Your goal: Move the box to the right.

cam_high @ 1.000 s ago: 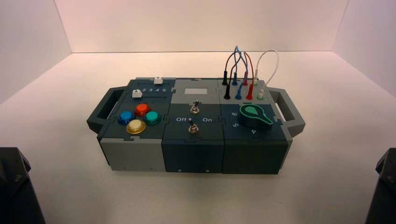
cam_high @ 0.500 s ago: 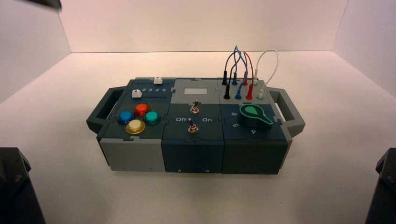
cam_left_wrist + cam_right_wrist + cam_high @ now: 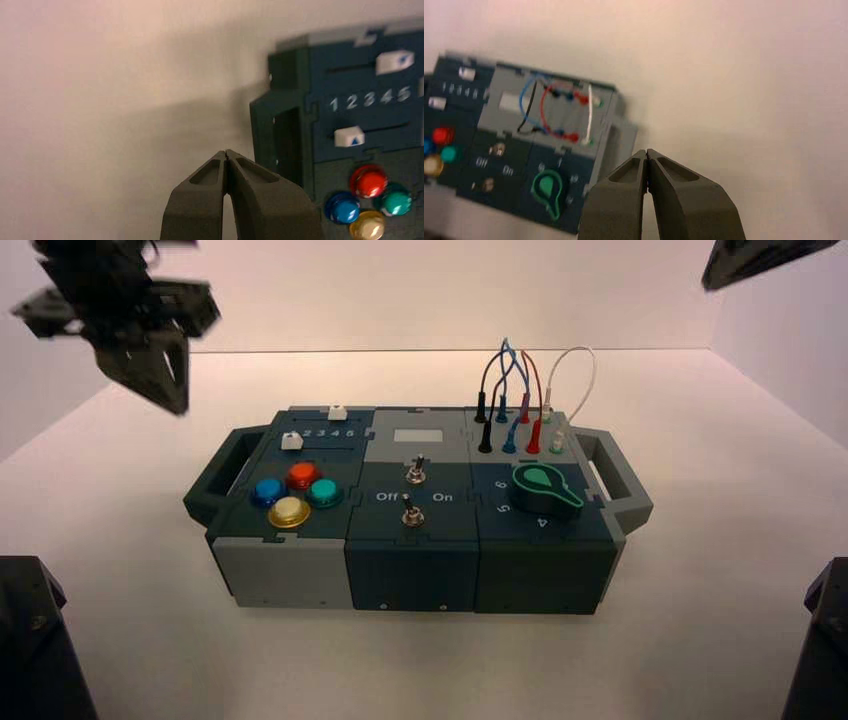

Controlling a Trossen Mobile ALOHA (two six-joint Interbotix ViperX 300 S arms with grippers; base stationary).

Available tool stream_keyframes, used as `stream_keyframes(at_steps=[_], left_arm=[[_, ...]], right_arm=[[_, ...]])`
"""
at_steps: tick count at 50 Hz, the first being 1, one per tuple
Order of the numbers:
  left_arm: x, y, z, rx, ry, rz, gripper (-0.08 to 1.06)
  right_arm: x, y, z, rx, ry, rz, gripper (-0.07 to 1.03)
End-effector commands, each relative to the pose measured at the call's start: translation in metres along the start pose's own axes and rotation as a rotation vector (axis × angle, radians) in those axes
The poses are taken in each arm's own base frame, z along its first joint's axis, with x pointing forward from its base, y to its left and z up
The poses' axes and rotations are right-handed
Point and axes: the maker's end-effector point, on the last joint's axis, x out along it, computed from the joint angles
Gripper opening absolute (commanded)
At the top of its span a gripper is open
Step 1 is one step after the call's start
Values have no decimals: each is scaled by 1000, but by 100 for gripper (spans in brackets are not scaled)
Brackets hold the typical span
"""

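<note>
Black and angular, the left gripper [image 3: 150, 360] hangs low over the far-left part of the white tabletop [image 3: 120, 640], clear of the large dark teal-and-grey rectangular panel box [image 3: 415, 505]; its wrist view shows the fingertips [image 3: 226, 156] pressed together, holding nothing. We find the box at the middle of the tabletop, its left side handle [image 3: 215, 480] nearest that gripper, its four coloured round buttons [image 3: 295, 495] just inboard.

We judge the main risk to be a push landing high on the panel: contact on the buttons or the white slider tabs [image 3: 292, 441] would operate them or tip the box rather than slide it. An off-centre push at the handle would likely turn the box.

The right gripper [image 3: 760, 260] sits high over the far-right corner, fingertips [image 3: 646, 156] likewise closed and empty. Descending there, it could snag the looped plug wires [image 3: 525, 390].
</note>
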Motion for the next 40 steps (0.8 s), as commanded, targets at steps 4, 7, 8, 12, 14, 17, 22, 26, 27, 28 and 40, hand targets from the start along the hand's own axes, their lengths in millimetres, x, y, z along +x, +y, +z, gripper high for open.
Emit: stream_keyframes(at_steps=[4, 7, 8, 12, 14, 17, 22, 26, 27, 28, 40], left_arm=[[18, -13, 1, 49, 94, -5, -3], [25, -16, -3, 64, 128, -6, -3], [25, -17, -3, 70, 132, -5, -3], [33, -28, -10, 114, 172, -7, -3], [36, -31, -13, 125, 190, -8, -3], [39, -32, -15, 135, 211, -6, -3], [42, -36, -16, 152, 228, -7, -3], [43, -46, -15, 190, 228, -9, -3], [43, -48, -15, 200, 228, -10, -3], [43, -51, -15, 213, 225, -11, -3], [38, -88, -15, 329, 205, -34, -3]], right_arm=[[-5, 4, 14, 4, -33, 14, -2], [-7, 5, 16, 3, -47, 15, -2], [-6, 4, 16, 4, -45, 14, -2], [-9, 4, 18, 1, -70, 14, -2], [-11, 5, 19, -2, -79, 16, -2], [-13, 5, 20, -2, -93, 16, -2], [-16, 5, 23, -1, -115, 17, -2], [-19, 5, 24, -2, -131, 18, -2], [-19, 5, 24, -2, -132, 18, -2], [-19, 5, 23, -2, -132, 18, -2], [-21, 5, 21, 4, -141, 21, -2]])
